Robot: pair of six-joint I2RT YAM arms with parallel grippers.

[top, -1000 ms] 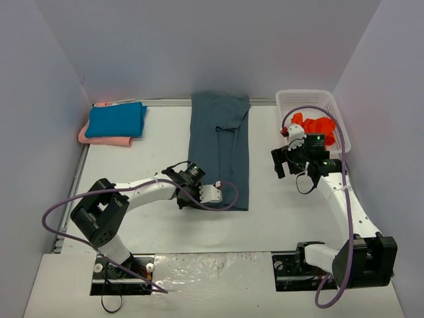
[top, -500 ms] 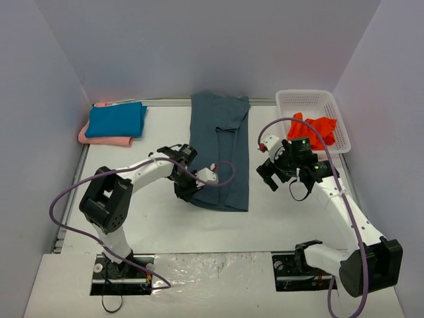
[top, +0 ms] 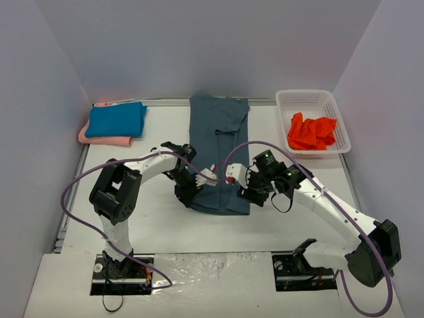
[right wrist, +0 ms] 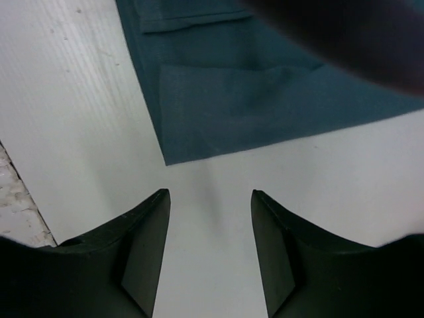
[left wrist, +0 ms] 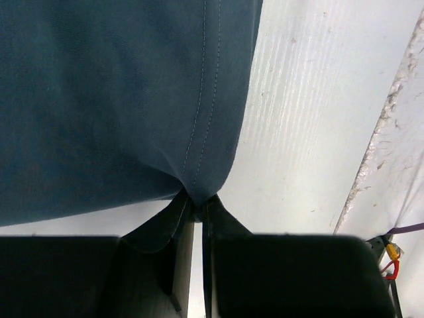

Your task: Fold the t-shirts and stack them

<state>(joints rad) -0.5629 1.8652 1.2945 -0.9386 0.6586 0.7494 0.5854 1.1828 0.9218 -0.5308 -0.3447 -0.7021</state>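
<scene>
Grey shirt (top: 218, 139) lies as long strip, middle of worktop (top: 278, 132); left jaws pinch near-left hem corner, right jaws spread just short of near-right corner. Step: gripping hem. Next, likely: right pinches corner, both carry hem toward collar

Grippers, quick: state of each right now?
Left gripper: shut on the hem of the dark slate blue-grey cloth t-shirt.
Right gripper: open, empty, just short of that shirt's corner.
</scene>
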